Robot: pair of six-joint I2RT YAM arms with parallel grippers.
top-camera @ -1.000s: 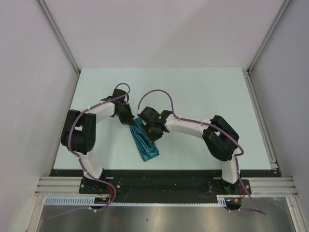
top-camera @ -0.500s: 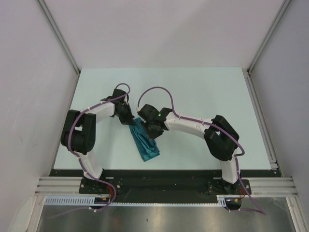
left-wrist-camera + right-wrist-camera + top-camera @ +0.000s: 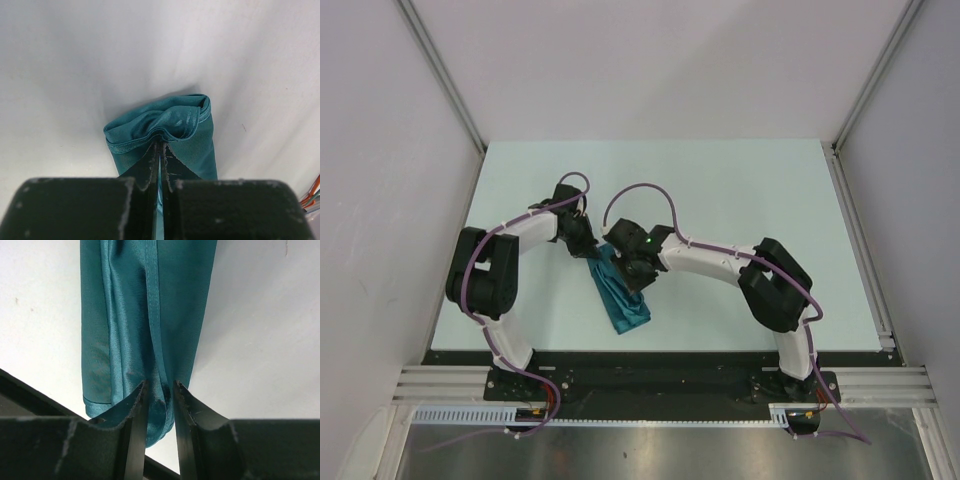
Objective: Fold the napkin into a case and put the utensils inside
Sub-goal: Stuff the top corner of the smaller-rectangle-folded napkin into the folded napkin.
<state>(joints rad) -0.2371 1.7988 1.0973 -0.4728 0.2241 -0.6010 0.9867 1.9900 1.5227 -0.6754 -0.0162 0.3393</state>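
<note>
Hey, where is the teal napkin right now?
In the top view the napkin lies on the table, just left of centre, angled toward the near edge, held near its far end by the left pincer.

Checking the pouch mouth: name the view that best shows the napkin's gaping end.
Left wrist: the napkin's end gapes beyond the left gripper. Right wrist shows only lengthwise folds under the right gripper; top view shows it small, partly under arms.

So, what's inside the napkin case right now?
The napkin case shows only its own teal folds at the open mouth, nothing else. Anything further in is covered by the cloth, so I can't tell.
</note>
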